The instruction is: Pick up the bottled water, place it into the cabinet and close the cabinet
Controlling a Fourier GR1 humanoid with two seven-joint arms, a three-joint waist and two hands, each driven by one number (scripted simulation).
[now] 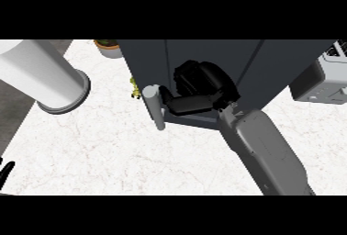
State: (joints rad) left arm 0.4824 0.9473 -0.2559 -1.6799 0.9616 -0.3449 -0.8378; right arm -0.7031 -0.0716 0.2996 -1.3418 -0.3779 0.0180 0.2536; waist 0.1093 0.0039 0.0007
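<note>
Left hand (5,173): only dark fingertips show at the near left edge, over the worktop; I cannot tell how they are set.
Worktop (102,151): white marbled surface, running from the left edge across to the right, under everything else.
White cylinder (41,75): large and pale, far left, tilted in view, its wide rim resting on the worktop, well apart from the cabinet.
Potted plant (108,47): small pot with green leaves at the far edge, just left of the cabinet's top corner.
Yellow-green thing (135,89): a small patch showing at the cabinet's left side, mostly hidden; I cannot tell what it is.
Cabinet (271,64): dark grey, standing at the middle and far side of the worktop, vertical seams on its front.
Cabinet handle (154,108): light grey bar, upright, on the cabinet's near left edge.
Right hand (203,87): black, at the cabinet's front just right of the handle, fingers curled; what they close on is hidden.
Right forearm (267,151): grey, slanting from the near right edge up to the cabinet.
Bottled water: not visible; its place cannot be told.
Grey appliance (322,80): pale box at the far right, beside the cabinet.
</note>
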